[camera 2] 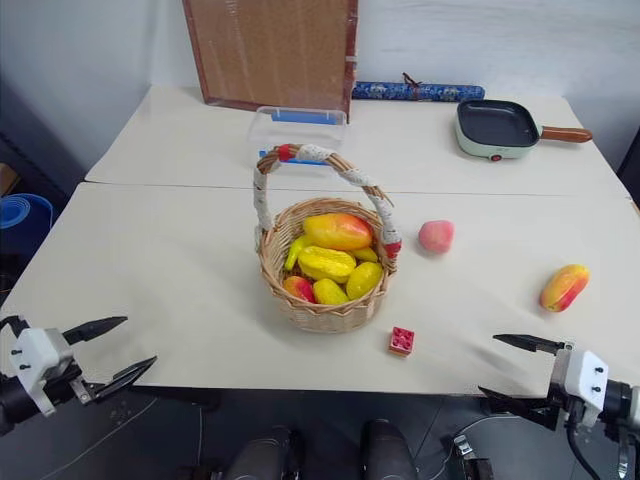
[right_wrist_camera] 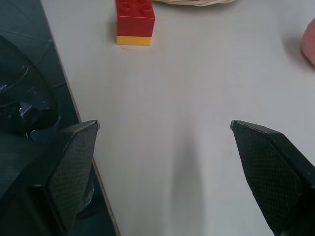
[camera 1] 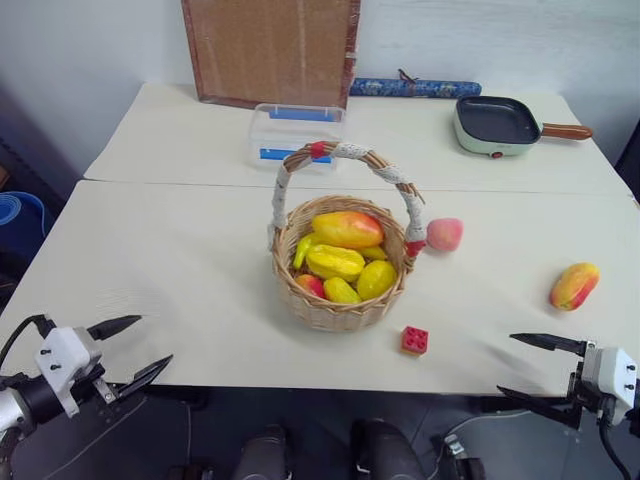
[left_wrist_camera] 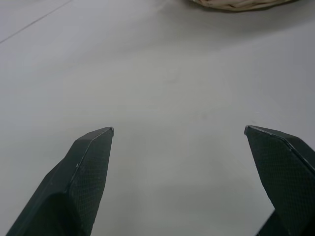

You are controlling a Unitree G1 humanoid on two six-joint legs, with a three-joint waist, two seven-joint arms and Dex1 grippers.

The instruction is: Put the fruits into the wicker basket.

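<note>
Left pincer [camera 1: 128,349] spread wide and empty, low at about seven o'clock off the near edge of the worktop [camera 1: 150,260]. Right pincer [camera 1: 540,372] likewise spread wide, gripping nothing, at about five o'clock by the near edge. Nearest to the right pincer, between nine and ten o'clock from it: a small red dotted cube [camera 1: 415,340] with a yellow base, no part of the job. Farther out at centre: the wicker basket [camera 1: 340,262], upright, handle arched over it, already carrying a heap of yellow and orange-red fruit. Just beside the basket at its three o'clock, close to the handle's foot: the peach [camera 1: 445,234], loose on the worktop. Well apart at four o'clock from the basket, roughly twelve o'clock from the right pincer: the mango [camera 1: 574,285], also loose. Beyond the basket at twelve o'clock: a clear plastic box [camera 1: 296,130], and at one o'clock a green frying pan [camera 1: 497,122]. By the look of it, partly done: some fruit in, peach and mango both left to fetch, neither yet approached.
</note>
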